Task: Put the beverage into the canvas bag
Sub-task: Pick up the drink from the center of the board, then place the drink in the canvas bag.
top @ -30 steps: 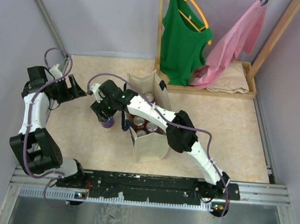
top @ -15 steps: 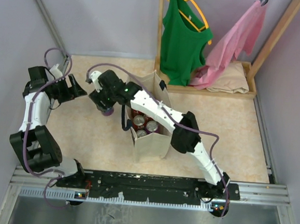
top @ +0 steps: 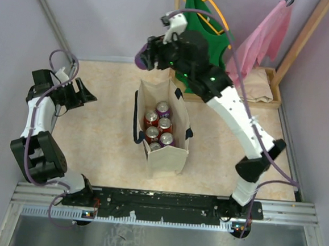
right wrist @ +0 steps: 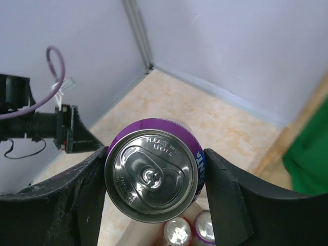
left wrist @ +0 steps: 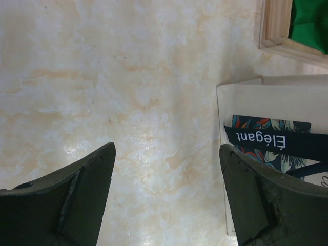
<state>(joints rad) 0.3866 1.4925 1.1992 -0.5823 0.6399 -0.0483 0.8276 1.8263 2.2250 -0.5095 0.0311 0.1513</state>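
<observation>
I have the purple can (right wrist: 152,174) clamped in the right gripper (top: 147,58) at upper centre of the top view, just beyond the canvas bag (top: 164,157), where lowering off-line risks striking the packed cans (top: 164,124) or collapsing the soft rim.

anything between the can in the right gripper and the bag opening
Nothing visible: the right gripper holds the purple can high near the far end of the canvas bag, its mouth open; cans inside crowd it.
</observation>
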